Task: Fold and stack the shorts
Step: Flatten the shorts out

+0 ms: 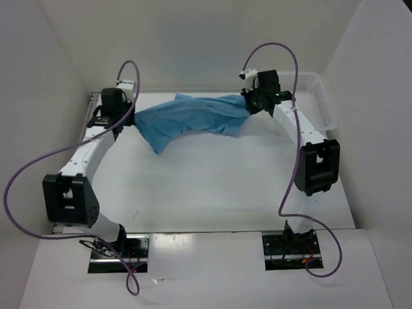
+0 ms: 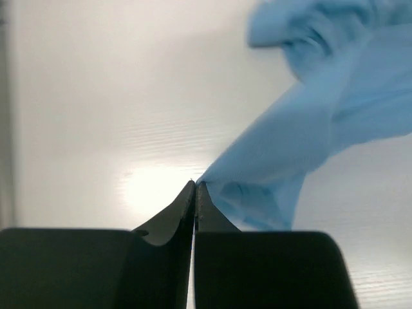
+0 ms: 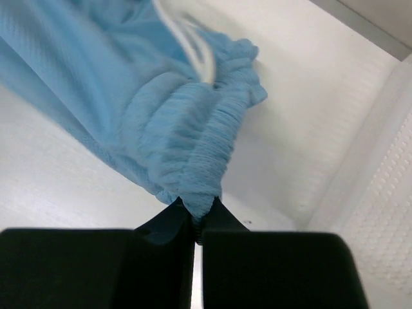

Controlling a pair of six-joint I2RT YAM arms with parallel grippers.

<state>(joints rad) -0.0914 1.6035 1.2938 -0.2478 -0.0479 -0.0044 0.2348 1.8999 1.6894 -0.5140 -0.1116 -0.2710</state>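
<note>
Through the overhead camera I see a pair of light blue shorts (image 1: 193, 117) strung between my two arms at the far side of the white table (image 1: 212, 187). The cloth sags in the middle, and a flap on the left half droops toward the table. I cannot tell whether it touches the surface.

My left gripper (image 1: 125, 119) is at the left end of the shorts. In its wrist camera the two black fingers are pressed tight together. A thin corner of blue cloth comes to a point right at their tips, so it is pinching the edge of the shorts. The rest of the cloth runs up and to the right, blurred.

My right gripper (image 1: 252, 103) is at the right end, near the far right corner. Its wrist camera shows the fingers closed on the gathered waistband (image 3: 212, 154), which bunches into ridges just above the tips. A thin white drawstring (image 3: 193, 42) loops over the cloth higher up, out of focus.

A white mesh basket (image 1: 318, 96) sits on the table just beside the right gripper, along the right wall.
</note>
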